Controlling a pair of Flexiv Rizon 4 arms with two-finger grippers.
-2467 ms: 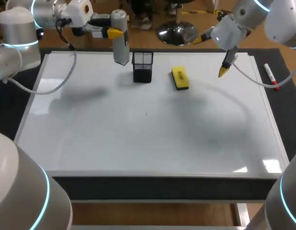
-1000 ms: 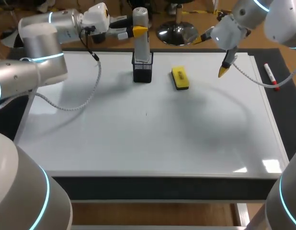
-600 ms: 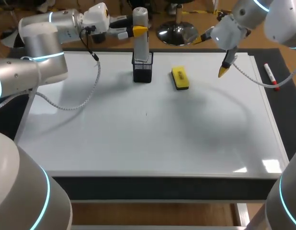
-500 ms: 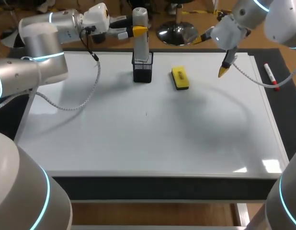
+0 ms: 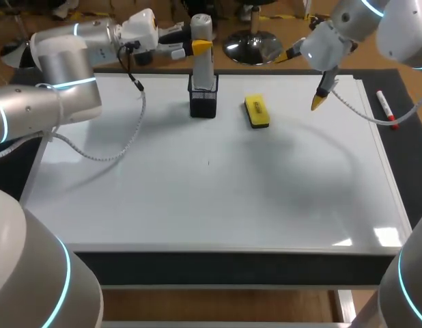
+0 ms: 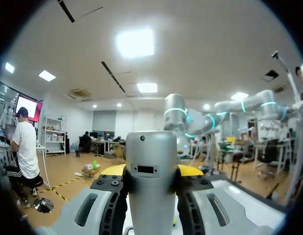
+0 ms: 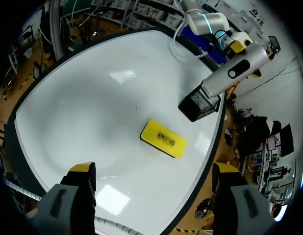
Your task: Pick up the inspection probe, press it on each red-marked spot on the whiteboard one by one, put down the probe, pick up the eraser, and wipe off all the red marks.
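Observation:
The grey inspection probe [image 5: 201, 58] stands upright with its lower end in the black mesh holder [image 5: 203, 101] at the back of the whiteboard [image 5: 197, 191]. My left gripper [image 5: 199, 46] is shut on the probe's upper part; in the left wrist view the probe [image 6: 152, 186] sits between the yellow tips of that gripper [image 6: 151, 171]. The yellow eraser [image 5: 257, 111] lies flat just right of the holder. My right gripper [image 5: 303, 78] hangs open above the board's back right, to the right of the eraser [image 7: 163, 138], nothing in it. I see no red marks on the board.
A red-capped marker [image 5: 386, 108] lies on the dark mat beyond the board's right edge. A tiny dark speck [image 5: 209, 162] shows near the board's middle. In the right wrist view the holder [image 7: 199, 104] and probe [image 7: 235, 71] stand beyond the eraser.
The left arm carried the probe rightward from beside the holder to over it, then eased it slightly lower into the holder. The right arm has stayed still.

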